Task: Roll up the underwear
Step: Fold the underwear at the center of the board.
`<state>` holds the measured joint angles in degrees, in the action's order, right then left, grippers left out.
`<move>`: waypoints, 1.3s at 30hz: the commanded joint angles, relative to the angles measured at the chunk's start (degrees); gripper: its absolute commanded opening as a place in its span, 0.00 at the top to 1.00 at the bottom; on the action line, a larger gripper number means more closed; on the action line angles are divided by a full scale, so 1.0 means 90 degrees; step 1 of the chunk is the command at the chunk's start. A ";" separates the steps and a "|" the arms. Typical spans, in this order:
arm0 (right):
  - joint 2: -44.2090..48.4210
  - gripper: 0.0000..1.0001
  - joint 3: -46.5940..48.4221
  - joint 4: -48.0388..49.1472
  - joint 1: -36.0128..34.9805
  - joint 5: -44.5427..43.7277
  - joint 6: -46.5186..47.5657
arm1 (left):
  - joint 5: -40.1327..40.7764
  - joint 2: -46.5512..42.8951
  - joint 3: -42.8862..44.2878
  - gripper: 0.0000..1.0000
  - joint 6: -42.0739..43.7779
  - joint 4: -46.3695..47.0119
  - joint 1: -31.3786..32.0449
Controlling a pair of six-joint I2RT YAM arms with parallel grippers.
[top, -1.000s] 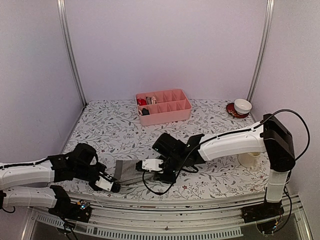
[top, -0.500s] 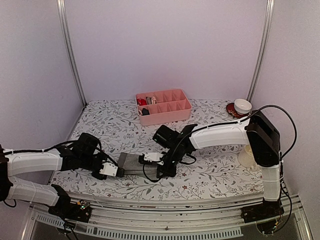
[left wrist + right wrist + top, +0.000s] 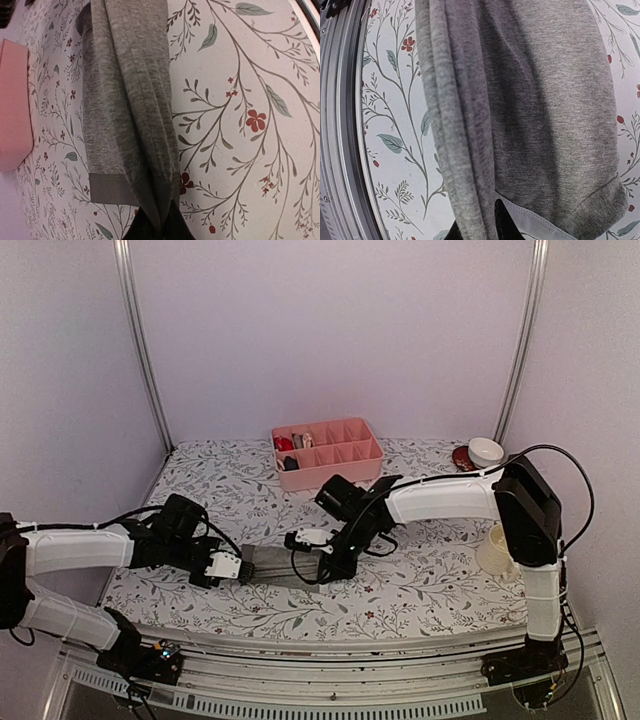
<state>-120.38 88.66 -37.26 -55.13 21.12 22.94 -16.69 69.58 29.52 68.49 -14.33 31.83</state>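
Looks down on grey underwear (image 3: 540, 100) lying over most of the frame, bunched into long lengthwise folds along its left side and smoother to the right. Shows a pale waistband (image 3: 540, 226) at the bottom edge and a turned hem (image 3: 600, 205) at the lower right corner. Catches the right gripper (image 3: 477, 229) at the very bottom, dark tips either side of the thick left fold, pinching it. Takes in the floral surface (image 3: 395, 100) on both sides and a metal rail (image 3: 340, 125) down the far left.
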 commanded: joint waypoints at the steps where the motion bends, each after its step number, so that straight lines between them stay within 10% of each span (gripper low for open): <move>1: -0.0190 0.87 0.0171 -0.0097 0.0163 0.0123 -0.0114 | 0.0138 0.0309 0.0245 0.90 -0.0261 0.0092 -0.0109; 39: 0.0184 0.65 -0.0103 0.1366 0.0511 -0.2212 -0.1175 | 0.1290 0.0964 0.0600 0.42 -0.1417 0.1280 -0.0363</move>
<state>-122.08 89.27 -28.51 -50.92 6.81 14.81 -7.94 79.48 33.82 57.14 -4.56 29.39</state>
